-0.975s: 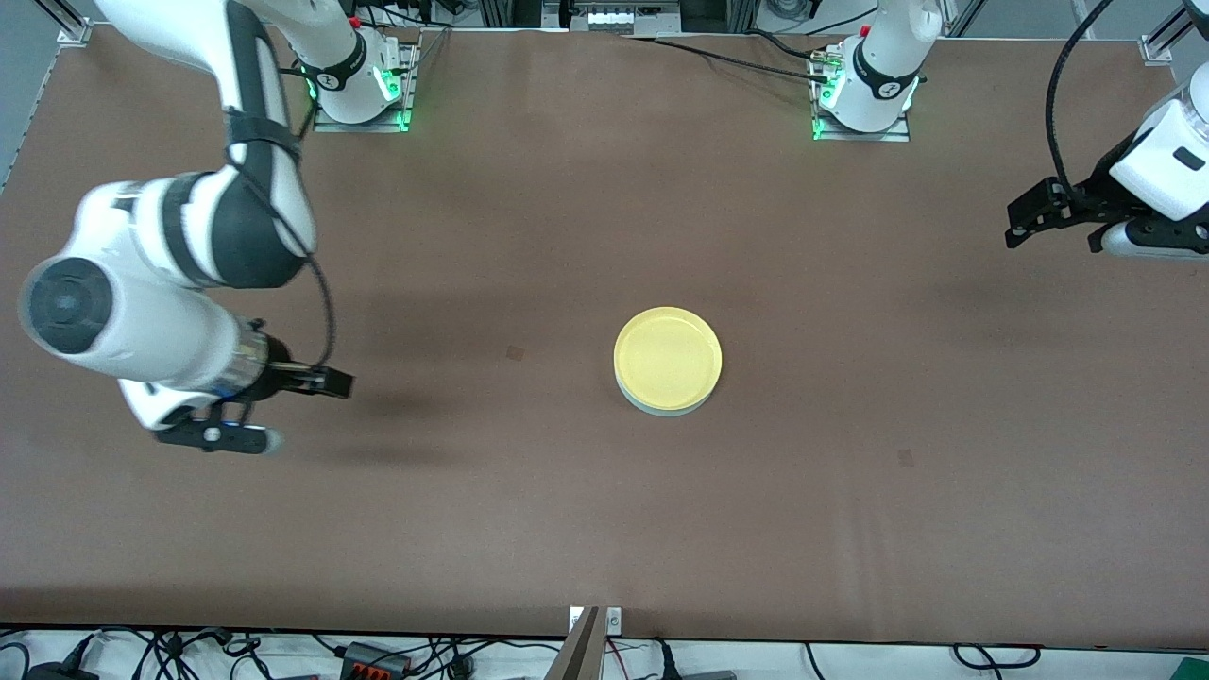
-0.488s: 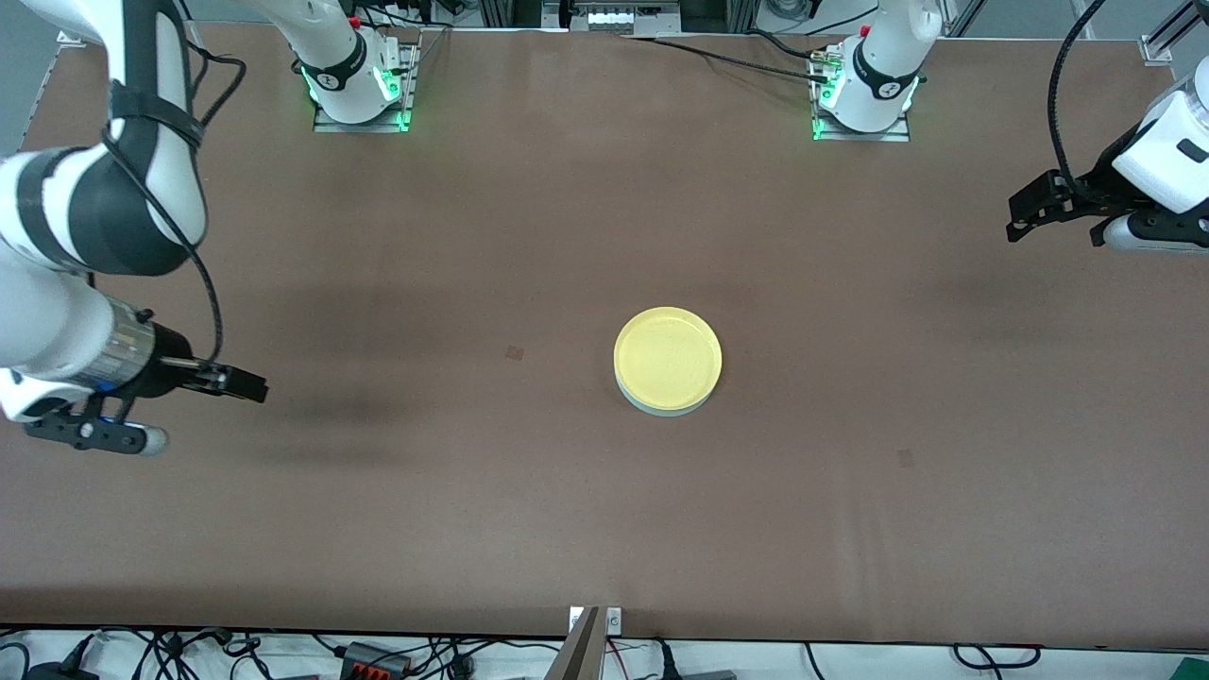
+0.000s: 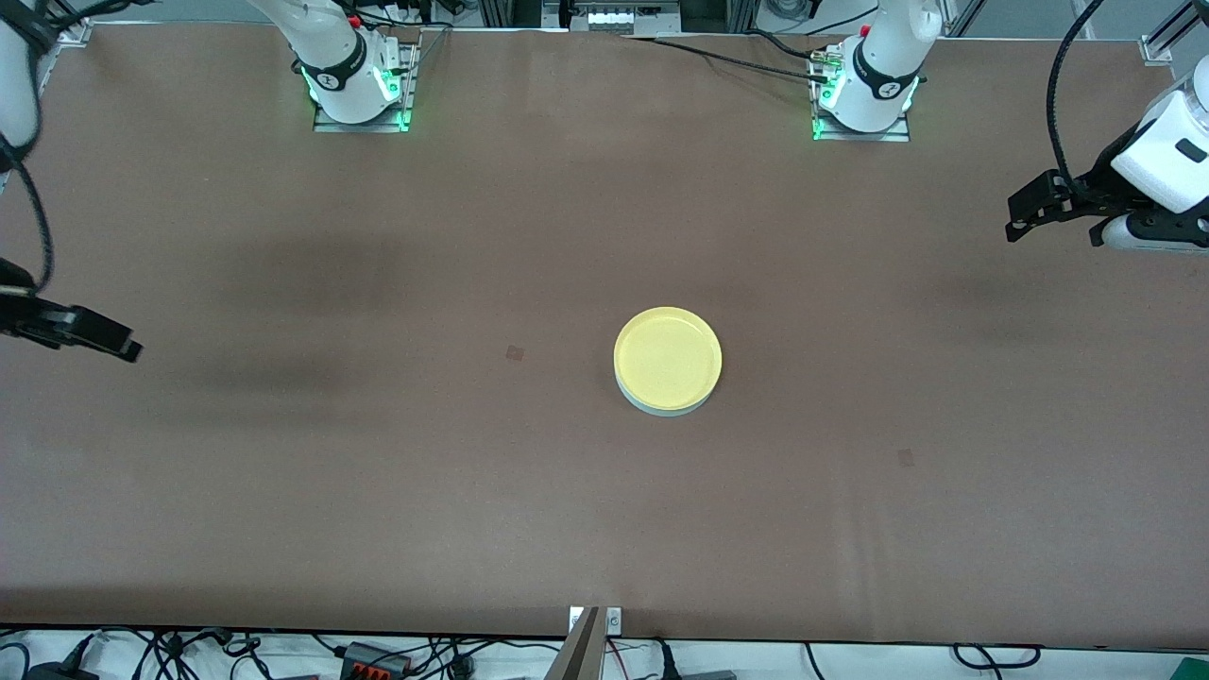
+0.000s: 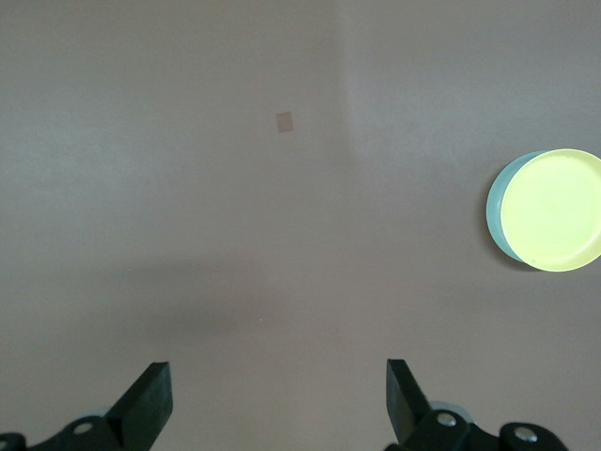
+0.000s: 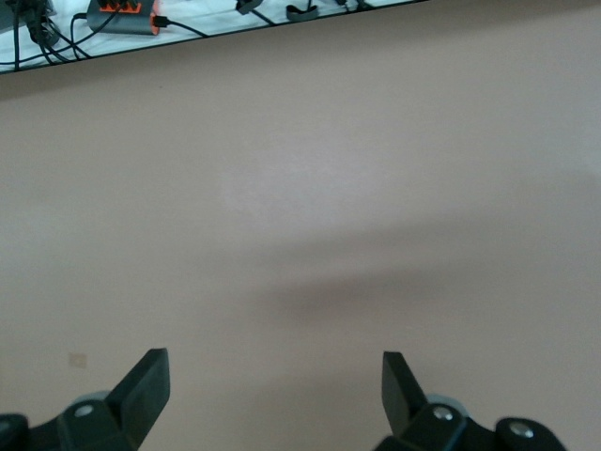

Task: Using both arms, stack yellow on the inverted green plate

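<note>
Right end effector [image 3: 90, 332] has pulled back since 1 s ago toward the right arm's edge of the worktop [image 3: 378, 491], fingers wide, holding nothing. Left end effector [image 3: 1039, 210] unchanged: waits over the left arm's end, fingers wide, empty. Yellow [image 3: 668, 357] sits rim-up on green plate [image 3: 661, 406], of which only a pale edge shows beneath; stack lies well apart from both end effectors, roughly between them. Judgement: stacking looks complete, arms retreating. Contents: yellow plate empty; whether the green plate is inverted can't be told.
</note>
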